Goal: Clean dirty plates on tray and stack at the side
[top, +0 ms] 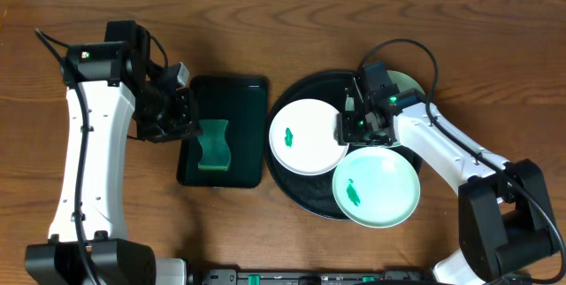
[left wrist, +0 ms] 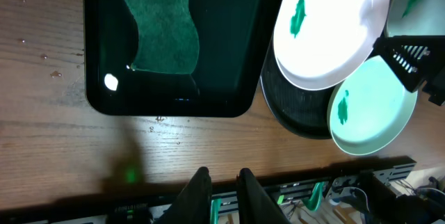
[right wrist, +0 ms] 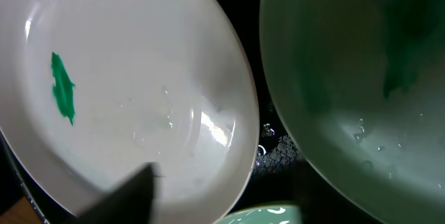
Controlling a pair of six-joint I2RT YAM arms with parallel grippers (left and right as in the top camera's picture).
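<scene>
Pose: left hand (left wrist: 224,190) beside rectangular tray (top: 240,90) | right hand (top: 354,127) over white plate (top: 305,143)

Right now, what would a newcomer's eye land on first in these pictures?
Three plates crowd the round black tray on the right: a white plate and a mint plate, each with a green smear, and a third plate half hidden behind the right gripper. To the left, a green sponge lies in a rectangular tray, with the left gripper close beside it.
</scene>
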